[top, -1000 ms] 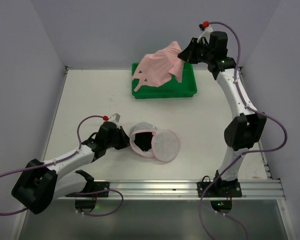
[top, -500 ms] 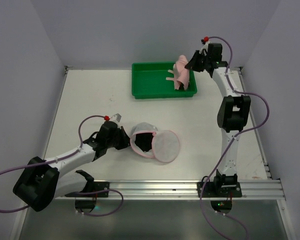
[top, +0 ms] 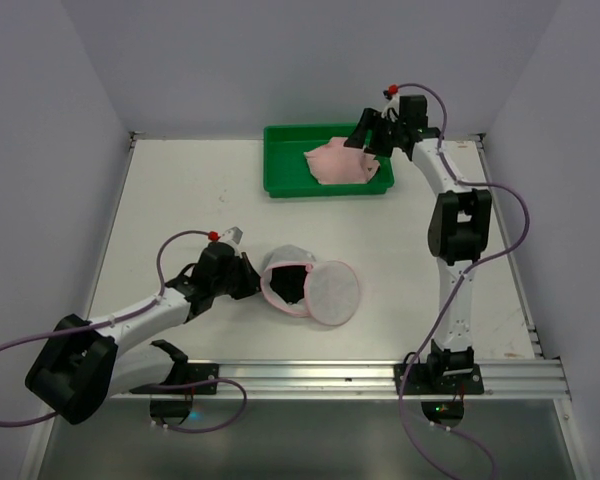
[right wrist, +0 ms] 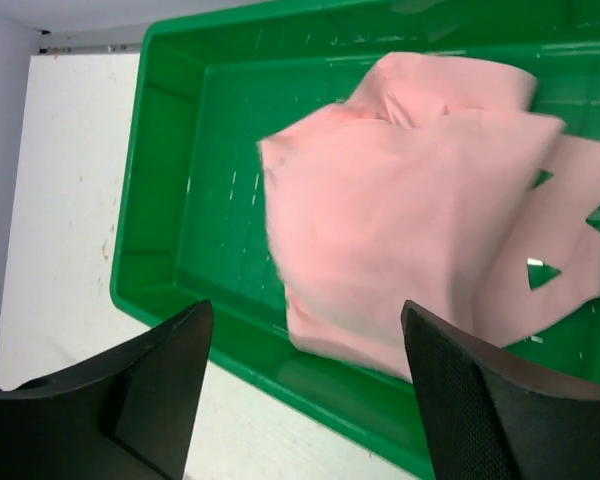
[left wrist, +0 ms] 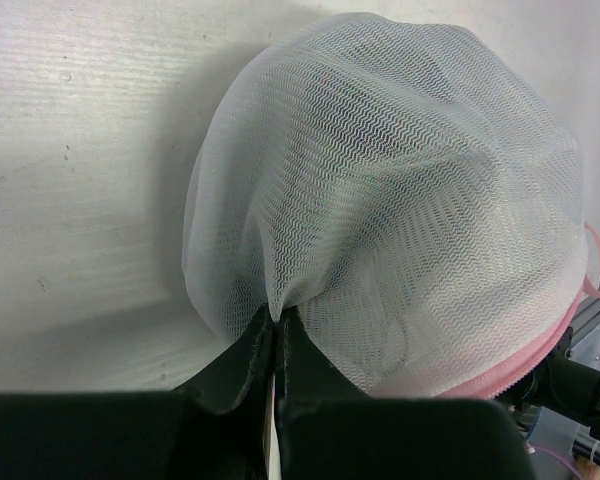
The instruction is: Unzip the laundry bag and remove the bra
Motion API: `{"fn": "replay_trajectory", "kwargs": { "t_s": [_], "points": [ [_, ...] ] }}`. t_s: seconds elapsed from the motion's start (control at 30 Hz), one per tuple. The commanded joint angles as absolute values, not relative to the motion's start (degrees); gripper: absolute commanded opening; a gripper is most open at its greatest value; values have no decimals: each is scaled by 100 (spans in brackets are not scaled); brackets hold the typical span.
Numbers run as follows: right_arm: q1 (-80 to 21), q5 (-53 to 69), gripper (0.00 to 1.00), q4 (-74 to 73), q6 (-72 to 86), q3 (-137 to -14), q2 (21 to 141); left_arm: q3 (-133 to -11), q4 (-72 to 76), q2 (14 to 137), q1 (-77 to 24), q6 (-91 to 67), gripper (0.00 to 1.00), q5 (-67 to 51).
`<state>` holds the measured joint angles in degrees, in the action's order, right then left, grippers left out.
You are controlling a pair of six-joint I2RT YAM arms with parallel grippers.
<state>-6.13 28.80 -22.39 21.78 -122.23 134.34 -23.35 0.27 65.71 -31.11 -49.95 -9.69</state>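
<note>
Laundry bag (top: pixel 305 285) unzipped, flap aside, mid bench (top: pixel 180 190) twd near edge; mesh pinched tight in L gripper (left wrist: pixel 278 318); bra (top: pixel 340 160) in green tray (top: pixel 280 180), far edge; R gripper (right wrist: pixel 302 312) above, jaws wide, empty.

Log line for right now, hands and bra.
left hand: shut on laundry bag | laundry bag: unzipped | right hand: open over bra | bra: in green tray

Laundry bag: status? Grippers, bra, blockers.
Left gripper shut on laundry bag mesh. Right gripper open above green tray. Bra lies in tray; bag unzipped, flap open. No obstruction seen.
</note>
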Motion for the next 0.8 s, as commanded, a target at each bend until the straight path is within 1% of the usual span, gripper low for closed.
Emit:
{"fn": "replay_trajectory", "kwargs": {
  "t_s": [0.0, 0.03, 0.07, 0.2, 0.23, 0.3, 0.33, 0.4, 0.43, 0.47, 0.5, 0.57, 0.63, 0.77],
  "points": [
    [-668, 2875, 79, -2258, 2022, -12051, 12308, -2443, 70, 6434, -3059, -4992, 0, -1046],
    [-729, 2744, 82, -2224, 1961, -11745, 12096, -2443, 79, 6434, -3059, -4992, 0, -1055],
    [-764, 2673, 83, -2180, 1882, -11568, 11885, -2443, 88, 6434, -3059, -4992, 0, -1072],
    [-1045, 2338, 84, -2136, 1714, -10637, 10795, -2443, 123, 6390, -3050, -5036, 0, -1072],
    [-1263, 2286, 82, -2092, 1679, -10113, 10314, -2452, 140, 6398, -3050, -5045, 0, -1064],
    [-1572, 2110, 81, -1969, 1644, -9521, 9829, -2478, 176, 6416, -3041, -5080, 0, -1098],
    [-1939, 2005, 79, -1838, 1644, -8927, 9600, -2522, 193, 6451, -3032, -5089, 0, -1116],
    [-2327, 1654, 77, -1671, 1801, -8361, 8967, -2549, 255, 6477, -3032, -5132, 0, -1169],
    [-2721, 1522, 74, -1600, 1941, -7802, 8765, -2558, 272, 6495, -3032, -5133, 0, -1178],
    [-2907, 1373, 73, -1478, 2047, -7509, 8371, -2566, 299, 6504, -3032, -5133, 0, -1204],
    [-3092, 1275, 68, -1285, 2117, -7010, 8202, -2575, 290, 6495, -3041, -5124, 0, -1204],
    [-3576, 1239, 65, -1091, 2363, -6594, 7824, -2566, 238, 6460, -3032, -5124, 0, -1169],
    [-4075, 1187, 60, -1046, 2434, -6295, 7761, -2540, 237, 6390, -3032, -5142, 0, -1151],
    [-4868, 933, 59, -1265, 2461, -6126, 8015, -2514, 229, 6320, -3032, -5203, 0, -1116]
  ]
}}
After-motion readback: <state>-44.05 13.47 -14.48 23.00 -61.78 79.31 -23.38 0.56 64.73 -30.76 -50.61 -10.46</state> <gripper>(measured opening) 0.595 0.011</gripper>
